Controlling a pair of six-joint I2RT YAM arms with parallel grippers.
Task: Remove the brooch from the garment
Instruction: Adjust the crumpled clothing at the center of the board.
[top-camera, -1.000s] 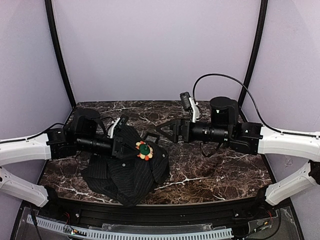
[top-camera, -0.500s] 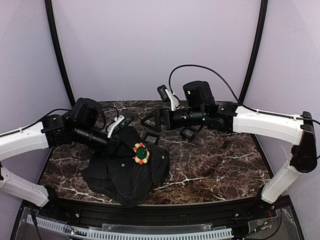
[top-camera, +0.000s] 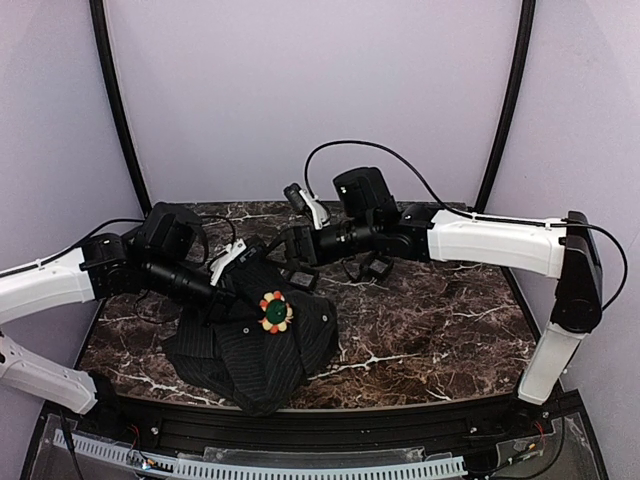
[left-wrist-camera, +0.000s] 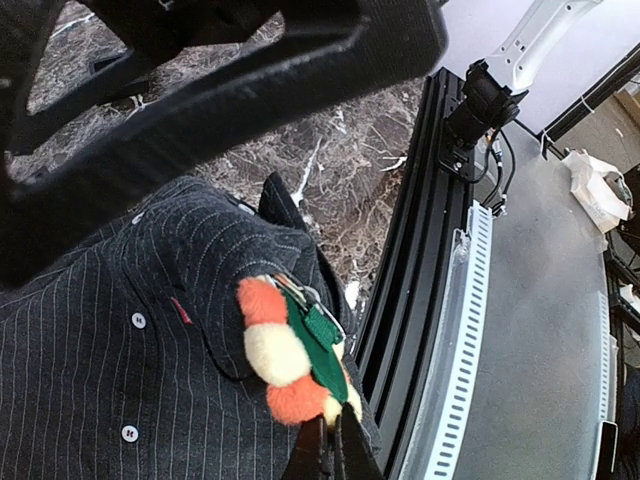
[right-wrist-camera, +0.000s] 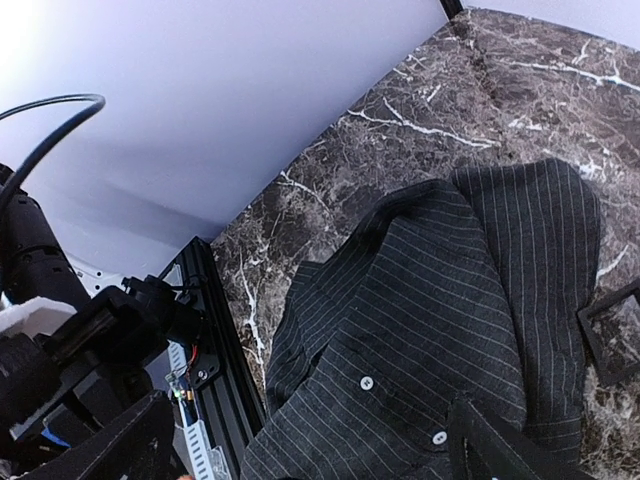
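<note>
The black pinstriped garment (top-camera: 250, 352) lies crumpled at the front left of the marble table. The brooch (top-camera: 275, 313) sits on its upper fold, with orange and cream petals round a green middle. My left gripper (top-camera: 251, 301) reaches it from the left. In the left wrist view its fingers (left-wrist-camera: 322, 452) are shut on the lower edge of the brooch (left-wrist-camera: 285, 350), whose green backing and metal clasp show, above the garment (left-wrist-camera: 100, 330). My right gripper (top-camera: 288, 252) hangs open over the garment's far edge. It holds nothing, with the garment (right-wrist-camera: 430, 300) below it.
A small black square box (top-camera: 302, 277) lies on the table (top-camera: 430, 320) just behind the garment and shows at the right edge of the right wrist view (right-wrist-camera: 615, 330). A black rail (top-camera: 330, 425) runs along the table's near edge.
My right arm has swung left and forward, its open gripper now over the garment's far edge. My left gripper has turned, and the brooch has shifted down-left.
</note>
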